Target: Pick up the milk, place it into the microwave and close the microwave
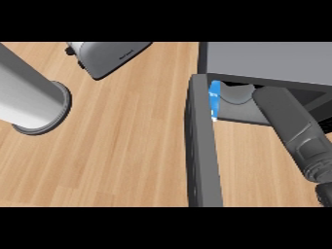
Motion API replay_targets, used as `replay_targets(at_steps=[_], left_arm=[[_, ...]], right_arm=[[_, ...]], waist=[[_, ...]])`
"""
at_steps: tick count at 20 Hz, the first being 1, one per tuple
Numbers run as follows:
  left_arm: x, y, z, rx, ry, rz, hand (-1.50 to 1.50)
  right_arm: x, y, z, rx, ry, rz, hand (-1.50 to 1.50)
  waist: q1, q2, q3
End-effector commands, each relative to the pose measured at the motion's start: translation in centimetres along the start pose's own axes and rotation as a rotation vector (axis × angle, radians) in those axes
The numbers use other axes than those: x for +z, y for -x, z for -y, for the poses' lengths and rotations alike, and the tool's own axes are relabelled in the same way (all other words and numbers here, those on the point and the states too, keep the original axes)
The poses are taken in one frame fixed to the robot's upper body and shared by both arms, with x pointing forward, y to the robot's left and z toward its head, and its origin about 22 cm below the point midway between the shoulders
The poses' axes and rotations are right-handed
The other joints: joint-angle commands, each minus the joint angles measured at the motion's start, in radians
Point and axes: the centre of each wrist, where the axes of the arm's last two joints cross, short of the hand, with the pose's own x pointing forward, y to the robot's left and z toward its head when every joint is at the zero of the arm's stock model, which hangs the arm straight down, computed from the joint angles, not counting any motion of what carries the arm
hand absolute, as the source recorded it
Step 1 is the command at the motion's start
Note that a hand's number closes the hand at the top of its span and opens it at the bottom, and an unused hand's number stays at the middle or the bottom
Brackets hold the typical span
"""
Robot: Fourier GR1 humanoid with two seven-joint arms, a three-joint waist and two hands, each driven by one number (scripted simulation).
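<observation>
Milk (214,99) shows as a thin blue and white strip at the mouth of the microwave (276,61), just inside the opening. Only a little of it can be seen. The right arm (298,131) goes up into the microwave, and the right robot hand is hidden inside, so I cannot tell if it is holding the milk or not. The milk sits to the left of where the arm goes in. The microwave door (203,146) stands open, to the left of the arm, with the milk by its top end. The left robot hand does not show. Far to the left of the arm, on the wood desk (125,146), stands a big grey roll (21,95), and a toaster (107,56) sits near the top.
</observation>
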Motion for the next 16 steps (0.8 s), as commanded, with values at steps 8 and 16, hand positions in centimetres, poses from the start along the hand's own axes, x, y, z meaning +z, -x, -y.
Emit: replay_targets(at_steps=[8, 16], left_arm=[[-1.6, 1.2, 1.9, 0.042, 0.128, 0.020, -1.50], [-3.1, 1.7, 3.5, 0.090, 0.182, -0.001, 1.50]], right_arm=[[0.4, -0.5, -0.9, -0.374, -0.076, -0.017, -1.50], [4.5, 2.4, -2.1, -0.591, -0.118, -0.052, -1.50]], waist=[[-0.041, -0.022, -0.007], [-0.087, -0.042, -0.009]])
